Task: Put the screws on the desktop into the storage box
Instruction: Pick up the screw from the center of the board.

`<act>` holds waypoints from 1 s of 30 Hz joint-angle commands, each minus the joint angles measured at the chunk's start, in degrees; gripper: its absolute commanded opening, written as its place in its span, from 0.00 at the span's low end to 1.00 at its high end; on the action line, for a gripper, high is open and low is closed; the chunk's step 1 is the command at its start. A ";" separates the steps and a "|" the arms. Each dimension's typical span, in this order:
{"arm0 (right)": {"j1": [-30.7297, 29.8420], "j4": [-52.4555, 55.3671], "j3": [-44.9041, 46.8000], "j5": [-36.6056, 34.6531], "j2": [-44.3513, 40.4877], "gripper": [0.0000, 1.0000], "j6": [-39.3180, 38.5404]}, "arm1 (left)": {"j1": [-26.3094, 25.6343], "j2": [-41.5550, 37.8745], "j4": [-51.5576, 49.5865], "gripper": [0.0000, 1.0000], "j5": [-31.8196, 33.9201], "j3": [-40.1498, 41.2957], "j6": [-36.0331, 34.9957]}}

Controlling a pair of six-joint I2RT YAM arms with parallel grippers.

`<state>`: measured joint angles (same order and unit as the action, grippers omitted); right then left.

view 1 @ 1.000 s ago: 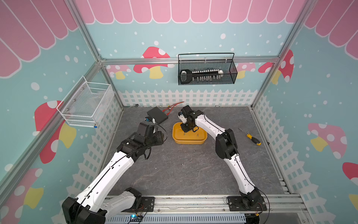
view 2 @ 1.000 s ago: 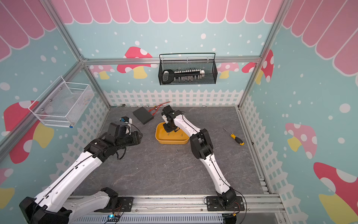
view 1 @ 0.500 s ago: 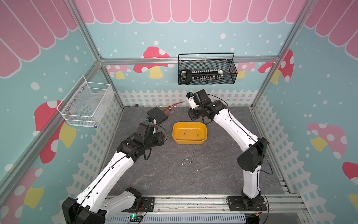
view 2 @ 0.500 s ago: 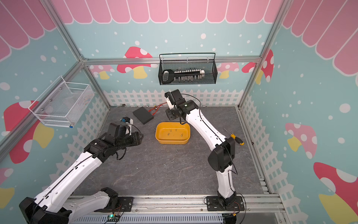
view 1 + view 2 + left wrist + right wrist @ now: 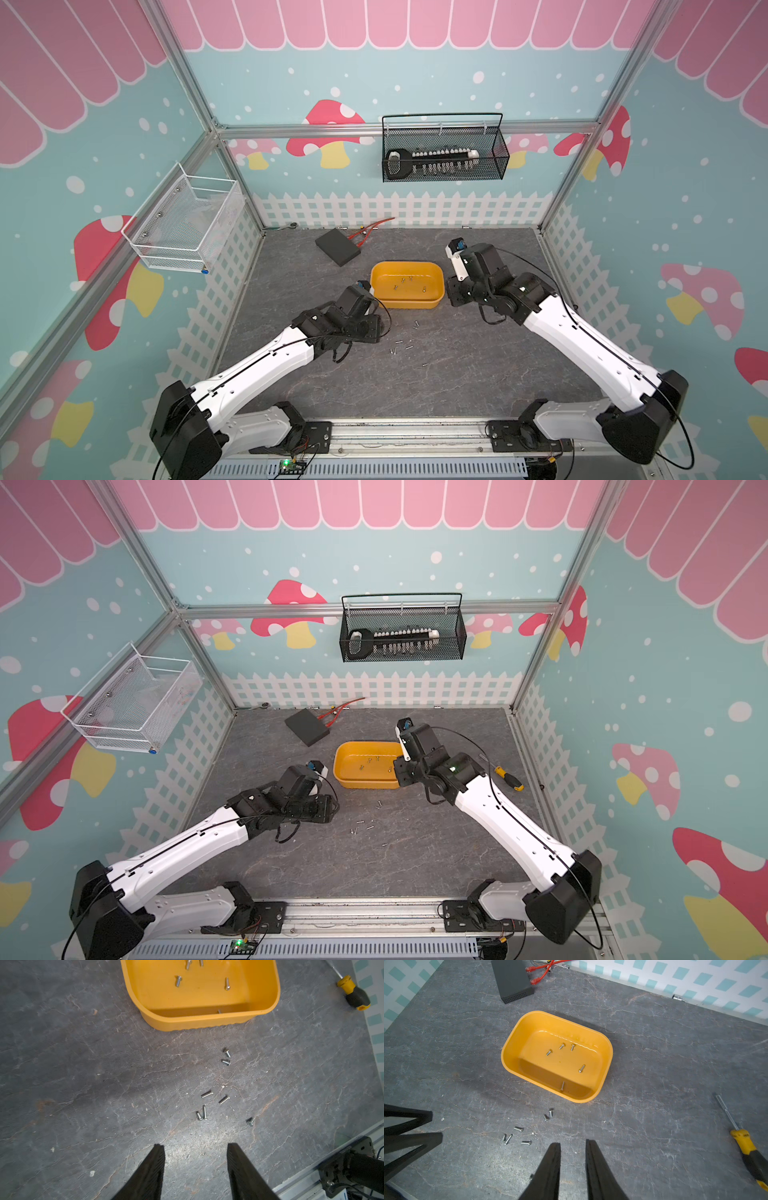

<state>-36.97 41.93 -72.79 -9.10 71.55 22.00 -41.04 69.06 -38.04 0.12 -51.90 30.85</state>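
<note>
The yellow-orange storage box [image 5: 376, 286] [image 5: 338, 766] sits mid-desktop with several screws [image 5: 561, 1046] [image 5: 178, 980] inside. More screws [image 5: 401, 347] [image 5: 361, 827] [image 5: 207, 1105] [image 5: 517, 1136] lie loose on the dark grey desktop [image 5: 457, 374] in front of the box. My left gripper [image 5: 378, 328] [image 5: 195, 1145] hovers just left of that cluster, open and empty. My right gripper [image 5: 452, 293] [image 5: 399, 773] [image 5: 573, 1142] hangs at the box's right end, jaws a narrow gap apart with nothing between. One screw [image 5: 531, 1177] peeks from behind a right finger.
A yellow-and-black screwdriver [image 5: 509, 778] [image 5: 745, 1147] lies right of the box. A flat black box [image 5: 337, 246] with red cables [image 5: 370, 228] sits behind it. A black mesh basket [image 5: 442, 153] hangs on the back wall, a white wire basket [image 5: 187, 224] on the left wall.
My right arm swung from over the box, past the back wall, up to the box's right end, jaws parting slightly. My left gripper shifted right and forward toward the loose screws.
</note>
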 commanded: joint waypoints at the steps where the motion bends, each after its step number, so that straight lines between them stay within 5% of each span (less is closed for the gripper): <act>1: -0.01 -1.68 4.46 -1.21 -4.17 0.28 3.37 | -0.28 1.48 5.01 0.53 -3.25 1.66 -0.39; 8: 0.01 -1.69 11.00 -1.34 -9.36 0.30 4.37 | -2.14 8.82 9.12 0.59 -5.93 0.74 -6.45; 30: 0.06 -1.68 12.35 -2.13 -10.93 0.30 3.34 | -4.84 24.82 11.64 0.48 -4.11 -3.59 -19.57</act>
<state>-36.97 40.62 -60.80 -10.70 60.64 25.56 -45.58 92.92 -27.73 -4.54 -53.74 13.69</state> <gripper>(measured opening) 0.301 0.480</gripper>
